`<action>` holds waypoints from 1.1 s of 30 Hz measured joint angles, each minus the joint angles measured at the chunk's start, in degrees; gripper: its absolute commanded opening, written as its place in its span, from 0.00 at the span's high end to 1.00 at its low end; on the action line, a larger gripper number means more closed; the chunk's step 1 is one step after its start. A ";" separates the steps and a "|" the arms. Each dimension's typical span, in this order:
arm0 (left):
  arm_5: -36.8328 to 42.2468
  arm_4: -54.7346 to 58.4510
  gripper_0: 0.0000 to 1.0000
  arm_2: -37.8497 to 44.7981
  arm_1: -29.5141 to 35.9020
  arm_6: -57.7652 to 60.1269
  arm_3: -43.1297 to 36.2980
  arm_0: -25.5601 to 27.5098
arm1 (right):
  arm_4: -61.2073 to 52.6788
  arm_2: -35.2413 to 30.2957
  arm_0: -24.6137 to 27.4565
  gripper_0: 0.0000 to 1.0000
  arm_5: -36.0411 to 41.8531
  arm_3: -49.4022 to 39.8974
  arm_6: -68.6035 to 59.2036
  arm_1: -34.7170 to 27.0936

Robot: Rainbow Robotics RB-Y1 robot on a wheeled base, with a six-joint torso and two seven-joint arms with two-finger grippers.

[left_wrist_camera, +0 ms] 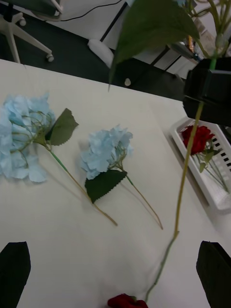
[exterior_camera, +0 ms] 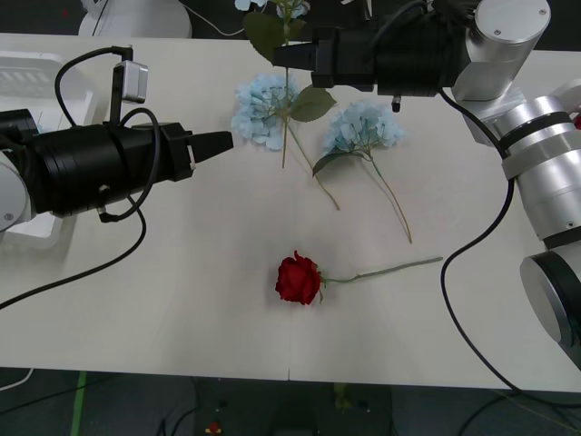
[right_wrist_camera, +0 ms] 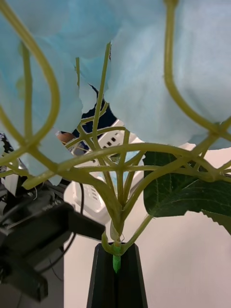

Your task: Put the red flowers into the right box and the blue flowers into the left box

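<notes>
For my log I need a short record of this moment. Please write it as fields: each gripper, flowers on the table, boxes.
right gripper: shut on the stem of a blue flower, held above the far side of the table
left gripper: jaws open, above the table on the robot's left, holding nothing
blue flowers on table: two, lying side by side
red flowers on table: one, near the front edge
right box: holds two red flowers
left box: partly hidden behind the left arm

Overhead front view down onto the table (exterior_camera: 182, 300); left wrist view close above it, right wrist view filled by the held blue flower.
</notes>
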 measured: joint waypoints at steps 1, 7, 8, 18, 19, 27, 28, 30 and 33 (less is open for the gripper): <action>-0.54 0.85 0.00 -0.02 0.00 -0.03 -0.59 1.00 | -0.35 -0.06 -0.03 1.00 0.00 0.00 0.90 0.52; -13.88 1.80 0.00 -5.07 -0.04 -0.46 -1.75 4.48 | -0.56 -0.19 -0.06 1.00 0.20 -0.01 2.33 2.66; -17.23 1.18 0.00 -7.01 -0.07 -0.46 -1.75 4.70 | -0.57 -0.19 -0.06 1.00 0.40 -0.01 2.35 2.81; -27.38 -7.11 0.00 -18.04 -2.24 -0.46 -1.75 4.79 | -1.25 -0.01 -0.06 1.00 1.12 -0.01 3.77 2.97; -27.51 -7.33 0.00 -18.18 -2.56 -0.46 -1.75 4.79 | -1.26 0.04 -0.06 1.00 1.12 -0.02 3.78 2.97; -29.43 -9.05 0.00 -18.75 -4.85 -0.46 -0.84 4.37 | -1.27 0.54 -0.07 1.00 1.58 -0.02 3.92 2.97; -29.43 -9.44 0.00 -18.75 -5.25 -0.46 -0.16 4.01 | -1.27 0.54 -0.07 1.00 1.62 -0.02 3.94 2.97; -29.43 -10.31 0.00 -18.75 -6.13 -0.46 1.54 3.11 | -1.38 0.54 -0.07 1.00 1.63 -0.02 3.96 2.97; -29.44 -11.16 0.04 -18.76 -7.63 -0.46 4.78 1.35 | -1.71 0.55 -0.07 1.00 1.66 -0.02 3.98 2.97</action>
